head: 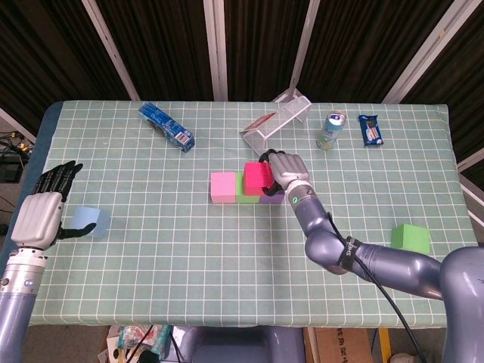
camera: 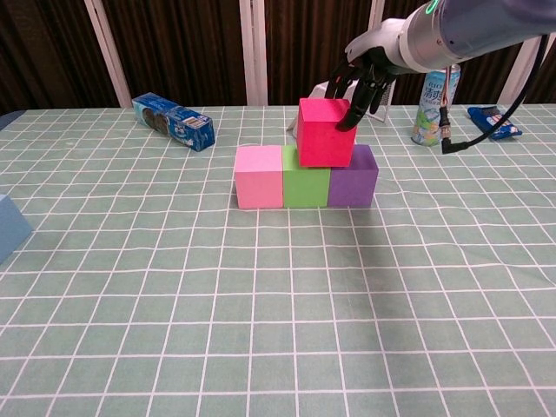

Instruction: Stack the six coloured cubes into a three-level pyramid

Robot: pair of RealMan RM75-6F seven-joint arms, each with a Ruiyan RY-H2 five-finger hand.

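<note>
Head view: high above, looking steeply down across the whole table (head: 227,249). Chest view: low, close, facing forward and down from above the tabletop. Shared: the cube row (head: 243,189) (camera: 304,178), blue box (head: 167,126) (camera: 173,121), can (head: 330,129) (camera: 437,102).

table (head: 227,249): pale green cloth ruled in a white grid, filling the middle of the room | backdrop: dark pleated curtains (camera: 174,43) behind the far edge | frame: pale slanted bars (head: 215,45) crossing the curtains | floor: cardboard box (head: 344,344) under the near edge | light: even, soft shadows
</note>
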